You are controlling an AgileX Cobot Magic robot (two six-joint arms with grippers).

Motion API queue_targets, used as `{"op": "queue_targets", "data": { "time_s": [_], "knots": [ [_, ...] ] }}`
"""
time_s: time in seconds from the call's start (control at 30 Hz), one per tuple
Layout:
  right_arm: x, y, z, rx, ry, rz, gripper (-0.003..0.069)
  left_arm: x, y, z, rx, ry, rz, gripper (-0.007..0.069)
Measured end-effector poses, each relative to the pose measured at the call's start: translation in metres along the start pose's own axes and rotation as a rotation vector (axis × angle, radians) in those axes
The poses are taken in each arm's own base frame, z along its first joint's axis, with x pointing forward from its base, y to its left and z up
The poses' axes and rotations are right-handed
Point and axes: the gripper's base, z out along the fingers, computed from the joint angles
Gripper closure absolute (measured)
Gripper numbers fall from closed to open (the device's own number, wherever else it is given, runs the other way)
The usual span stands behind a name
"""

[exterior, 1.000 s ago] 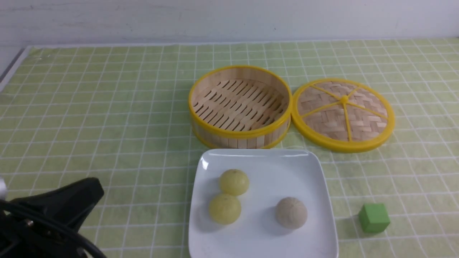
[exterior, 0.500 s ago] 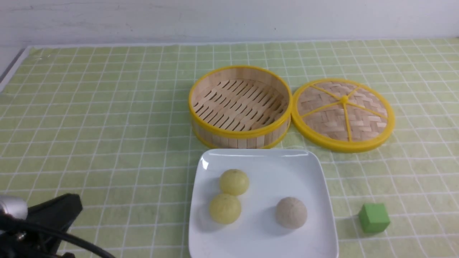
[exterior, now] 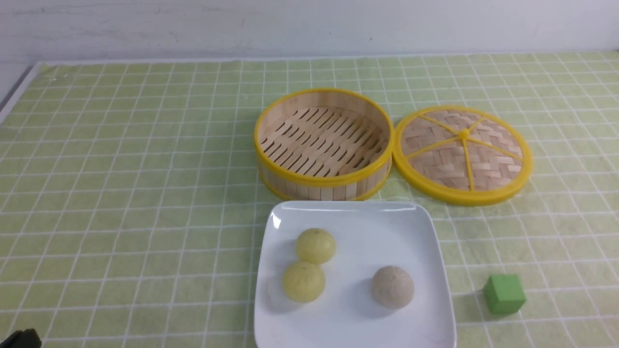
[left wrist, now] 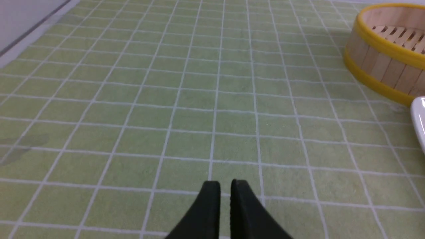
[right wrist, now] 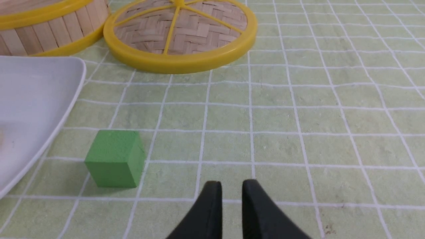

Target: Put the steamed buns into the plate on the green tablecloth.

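Note:
Two pale yellow steamed buns (exterior: 315,245) (exterior: 303,281) and one beige bun (exterior: 392,286) lie in the white square plate (exterior: 358,222) on the green tablecloth (exterior: 125,174). My left gripper (left wrist: 225,183) is shut and empty, low over bare cloth to the left of the plate; only a black tip of it (exterior: 22,339) shows in the front view's bottom left corner. My right gripper (right wrist: 231,184) is partly open and empty over the cloth, right of the plate's edge (right wrist: 40,99); it is out of the front view.
A round yellow-rimmed bamboo steamer (exterior: 324,142) stands behind the plate, its woven lid (exterior: 463,153) flat beside it on the right. A green cube (exterior: 504,293) sits right of the plate, near my right gripper (right wrist: 114,158). The cloth's left edge (exterior: 19,87) borders a grey surface.
My left arm has drawn back toward the bottom left corner of the front view and is almost out of it. The buns and plate have not moved.

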Motion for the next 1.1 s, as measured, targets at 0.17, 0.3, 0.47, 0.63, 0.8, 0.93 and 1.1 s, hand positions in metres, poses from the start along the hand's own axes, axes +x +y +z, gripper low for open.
{"op": "queue_targets", "data": {
  "time_s": [0.17, 0.3, 0.47, 0.63, 0.8, 0.93, 1.1],
  "knots": [
    [0.0, 0.0, 0.0, 0.0, 0.0, 0.0, 0.0534, 0.004, 0.001, -0.0002, -0.009, 0.043, 0.022, 0.054],
    [0.0, 0.0, 0.0, 0.0, 0.0, 0.0, 0.0531, 0.004, 0.001, -0.0003, -0.009, 0.046, 0.022, 0.0538],
    [0.0, 0.0, 0.0, 0.0, 0.0, 0.0, 0.0526, 0.0041, 0.0011, -0.0003, -0.01, 0.047, 0.023, 0.0535],
    [0.0, 0.0, 0.0, 0.0, 0.0, 0.0, 0.0525, 0.0041, 0.0011, -0.0003, -0.01, 0.047, 0.024, 0.0531],
    [0.0, 0.0, 0.0, 0.0, 0.0, 0.0, 0.0519, 0.0042, 0.0011, -0.0003, -0.01, 0.048, 0.024, 0.0523],
    [0.0, 0.0, 0.0, 0.0, 0.0, 0.0, 0.0514, 0.0042, 0.0011, -0.0003, -0.01, 0.048, 0.024, 0.0517],
    [0.0, 0.0, 0.0, 0.0, 0.0, 0.0, 0.0508, 0.0042, 0.0012, -0.0003, -0.011, 0.047, 0.025, 0.0517]
  ]
}}
